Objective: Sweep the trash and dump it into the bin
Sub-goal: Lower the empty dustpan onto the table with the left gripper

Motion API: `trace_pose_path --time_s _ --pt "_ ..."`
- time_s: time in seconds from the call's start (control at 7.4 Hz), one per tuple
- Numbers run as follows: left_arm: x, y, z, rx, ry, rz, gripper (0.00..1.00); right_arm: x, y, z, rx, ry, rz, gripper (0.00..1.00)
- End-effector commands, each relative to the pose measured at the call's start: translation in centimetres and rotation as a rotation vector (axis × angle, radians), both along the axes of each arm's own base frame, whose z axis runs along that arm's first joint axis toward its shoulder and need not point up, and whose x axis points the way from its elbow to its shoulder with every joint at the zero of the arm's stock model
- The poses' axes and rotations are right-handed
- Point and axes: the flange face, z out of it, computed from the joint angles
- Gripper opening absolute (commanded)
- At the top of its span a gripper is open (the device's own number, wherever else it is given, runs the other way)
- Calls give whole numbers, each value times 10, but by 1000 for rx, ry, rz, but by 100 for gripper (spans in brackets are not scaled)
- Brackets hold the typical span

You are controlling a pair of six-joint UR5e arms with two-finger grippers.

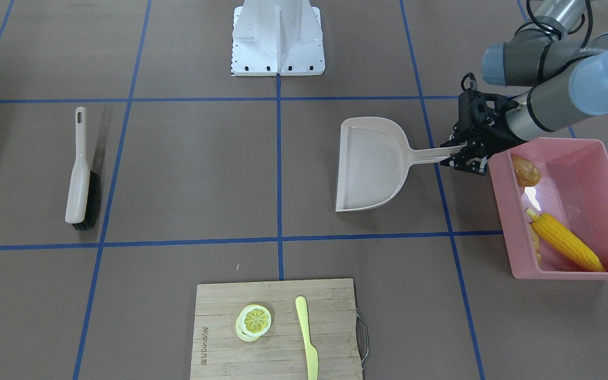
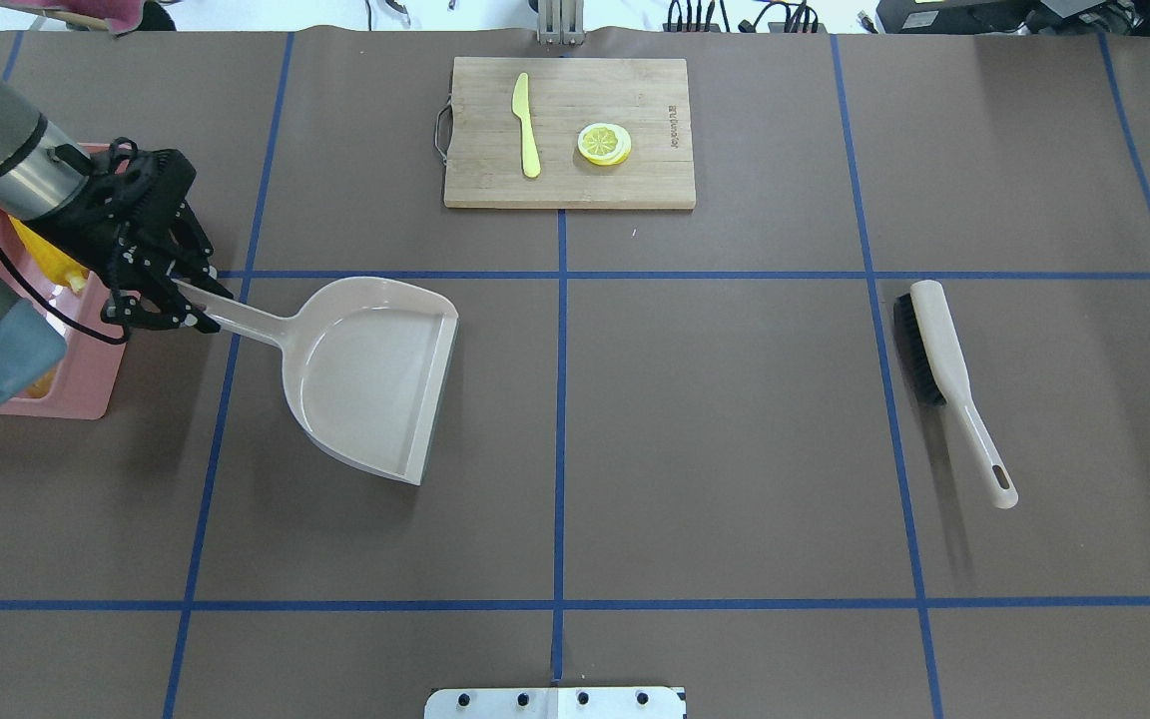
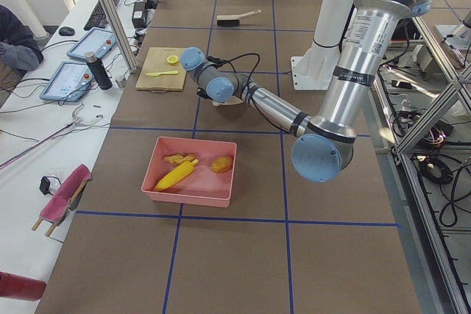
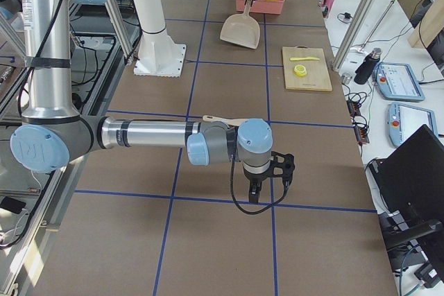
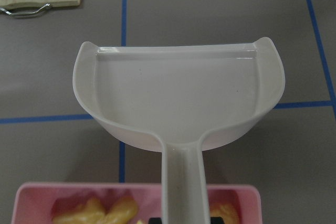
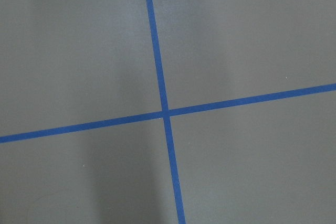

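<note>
A short word is burned into the board (image 1: 283,311) near one short edge and runs along that edge. Its letters are too small to read with certainty. The left arm (image 3: 358,34) has dark print on its upright tube, also too small to read.

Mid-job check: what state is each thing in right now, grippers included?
dustpan: empty, handle gripped
left gripper: shut on the dustpan handle
right gripper: holds nothing visible; open
bin: holds corn, potato, ginger
brush: lying on the table, unheld
lemon slice: on the cutting board
knife: lying flat on the cutting board
</note>
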Motion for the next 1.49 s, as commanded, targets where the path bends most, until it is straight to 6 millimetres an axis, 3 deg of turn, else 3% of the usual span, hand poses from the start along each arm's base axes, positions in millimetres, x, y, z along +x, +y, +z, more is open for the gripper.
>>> trace_pose_path --time_s 0.0,0.14,0.54,0.95,1.22,1.35 --pt "21 11 -15 105 49 -70 0 0 6 6 -13 0 1 100" --pt "30 16 -19 153 61 -85 0 0 6 5 -10 1 3 100" --pt "81 50 -23 69 118 -140 0 -5 1 1 9 -1 -20 100" --pt "82 53 -22 18 118 -144 0 -47 -12 -14 131 16 -147 100" --pt "82 54 -21 6 119 -146 0 -62 -13 -16 150 17 -178 100" --pt "81 54 -23 12 127 -146 9 -67 -16 -20 160 18 -188 100"
